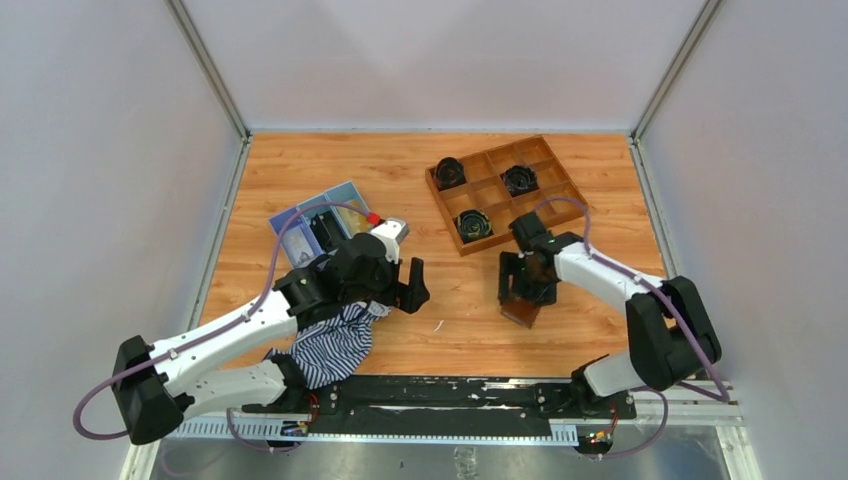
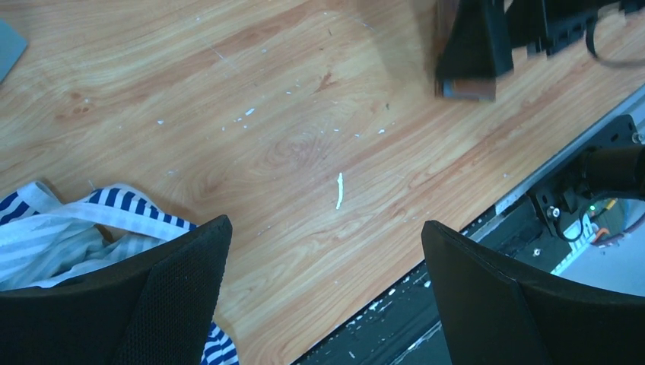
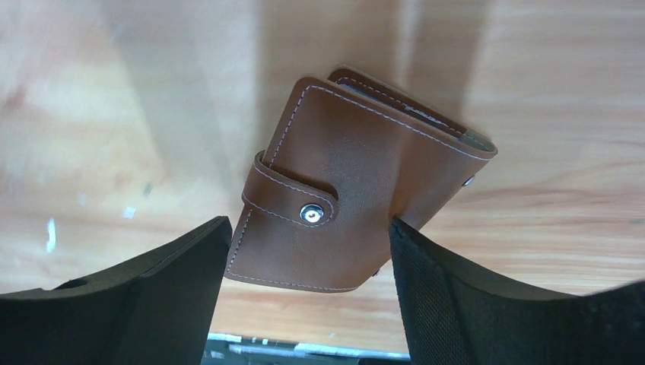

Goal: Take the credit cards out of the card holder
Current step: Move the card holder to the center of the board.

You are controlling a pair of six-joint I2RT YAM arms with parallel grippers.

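The brown card holder [image 3: 350, 175] lies on the wooden table, closed, its strap snapped down with a silver button. No credit cards show; they are hidden inside it. My right gripper [image 3: 308, 228] is open and straddles the holder, the right pad touching its edge and the left finger a small gap away. From the top view, the right gripper [image 1: 527, 285] points down over the card holder [image 1: 522, 314]. My left gripper [image 1: 415, 285] hovers wide open with nothing in it, left of the holder. In the left wrist view the left gripper [image 2: 327, 228] is over bare wood and the card holder [image 2: 465, 90] is at the top.
A brown wooden grid tray [image 1: 540, 158] with black coiled items stands at the back right. A light-blue compartment tray [image 1: 318, 222] sits behind the left arm. A striped blue-and-white cloth [image 1: 335, 345] lies under the left arm. The black base rail [image 1: 440, 395] runs along the near edge.
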